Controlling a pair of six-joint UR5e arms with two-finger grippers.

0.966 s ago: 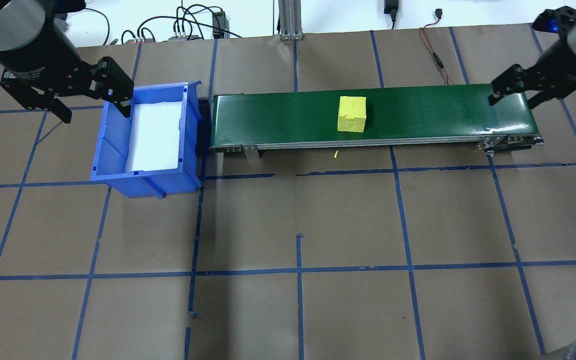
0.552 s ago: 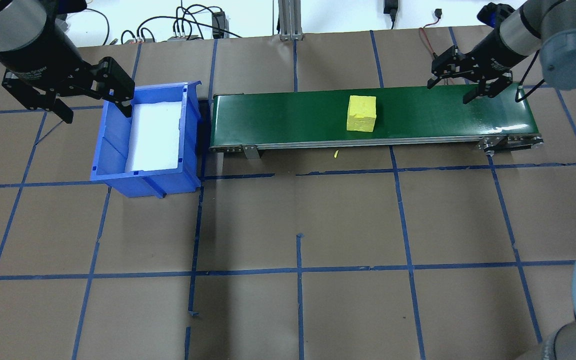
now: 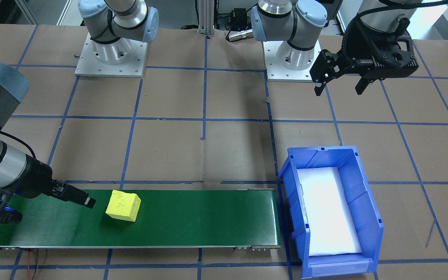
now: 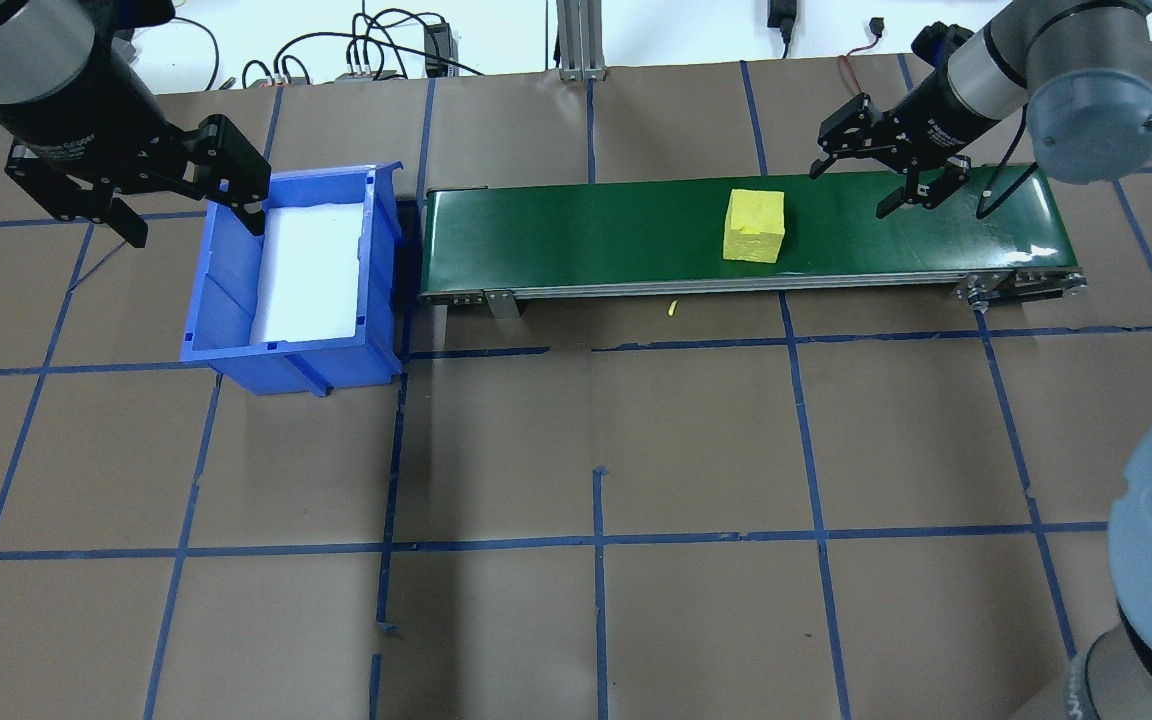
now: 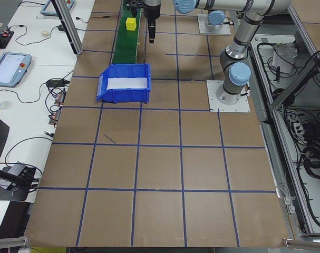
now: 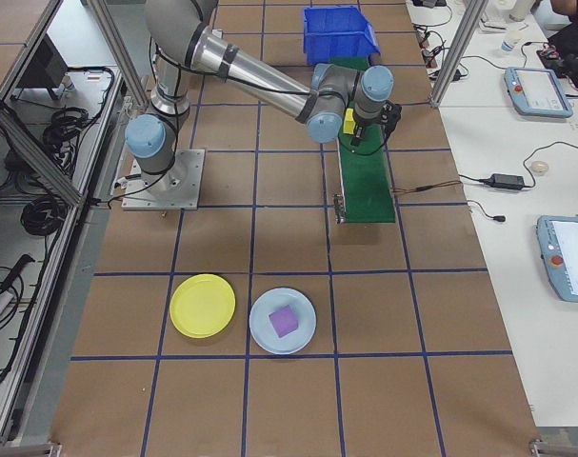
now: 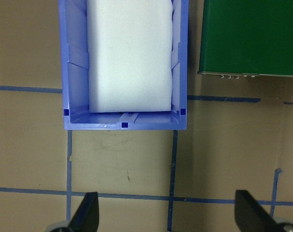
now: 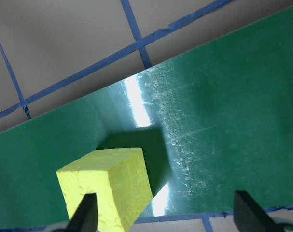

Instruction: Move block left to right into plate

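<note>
Yellow block (image 4: 754, 225) is being carried rightward along the green belt (image 4: 586, 240) as the right gripper (image 4: 868, 158), jaws spread and empty, is being brought nearer; the plate (image 6: 203, 306) is being left waiting well apart.

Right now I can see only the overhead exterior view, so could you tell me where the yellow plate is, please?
Observer: The exterior right view shows the yellow plate on the table beyond the green belt's right-arm end, outside your frame.
Operator: Thank you. Is it free?
Observer: It is empty; a light blue plate just beside it holds a purple block.
Operator: Is the right hand centred on the yellow block?
Observer: No; in the right wrist view the yellow block sits well left of centre in the open right hand.
</note>
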